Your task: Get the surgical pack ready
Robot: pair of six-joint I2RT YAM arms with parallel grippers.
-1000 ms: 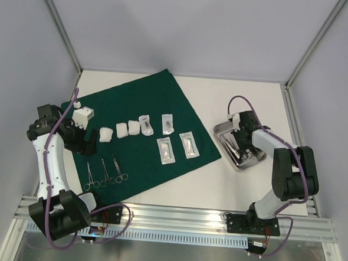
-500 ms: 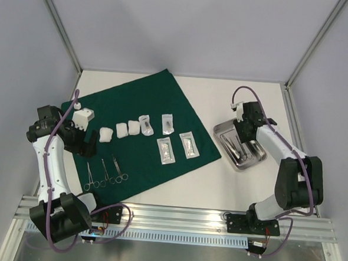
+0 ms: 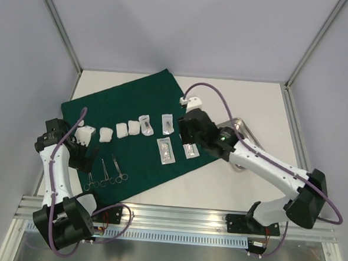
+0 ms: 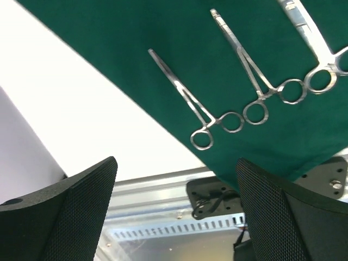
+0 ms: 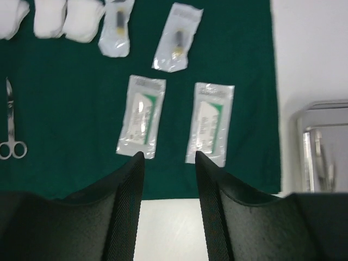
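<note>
The surgical pack lies spread out: a dark green cloth flat on the table. It carries white gauze, clear pouches and three metal instruments. The steel tray sits right of the cloth, half hidden by my right arm. My right gripper hovers open and empty above two flat pouches. The tray shows at that view's right edge. My left gripper hangs wide open over the cloth's near left edge. Its wrist view shows ring-handled forceps ahead of the left gripper, nothing between the fingers.
An aluminium rail runs along the near table edge, holding both arm bases. Frame posts and grey walls close in the sides and back. White table shows right of the cloth.
My right gripper has left the tray, swung left over the pouches on the cloth, and opened its jaws. The left arm has shifted slightly nearer, still open.
</note>
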